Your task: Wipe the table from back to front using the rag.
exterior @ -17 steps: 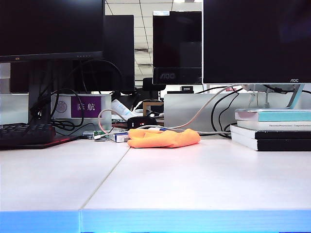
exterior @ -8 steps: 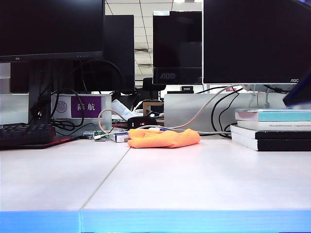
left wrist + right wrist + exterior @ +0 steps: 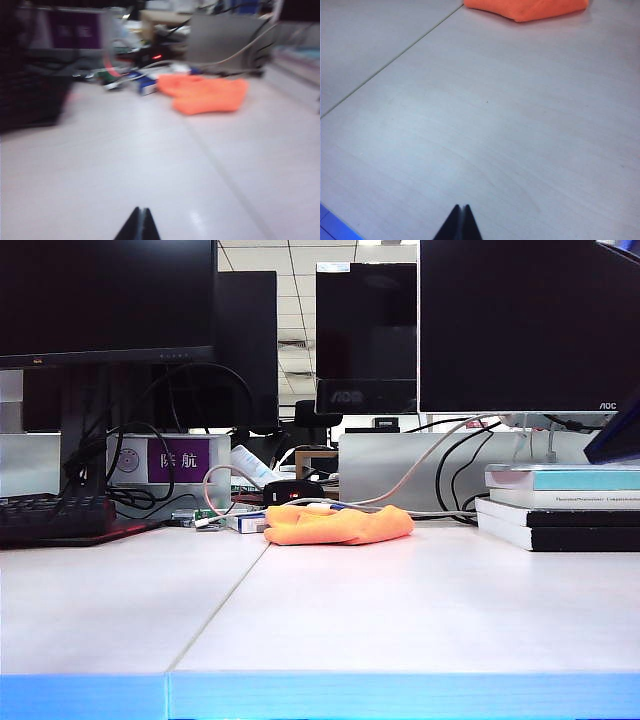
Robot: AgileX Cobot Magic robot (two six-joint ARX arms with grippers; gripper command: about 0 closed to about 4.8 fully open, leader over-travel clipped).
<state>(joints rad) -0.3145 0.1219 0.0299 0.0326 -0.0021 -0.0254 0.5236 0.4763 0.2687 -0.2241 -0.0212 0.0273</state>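
A dark arm part (image 3: 618, 438) has been brought in at the exterior view's right edge, while the rag (image 3: 338, 524) at the table's (image 3: 400, 610) back edge remains untouched, well apart from the empty, closed left gripper (image 3: 139, 225) and right gripper (image 3: 459, 222).

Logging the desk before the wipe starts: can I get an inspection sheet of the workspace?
Surface: table white, bare in front, seam down it.
Job's things: rag orange, bunched at the back, untouched.
Clutter: keyboard back left; stacked books back right; small boxes beside the rag.
Grippers: left gripper shut, above bare table; right gripper shut, above bare table, short of the rag.
Cables: cables loop behind the rag.
Surroundings: dark monitors along the back.
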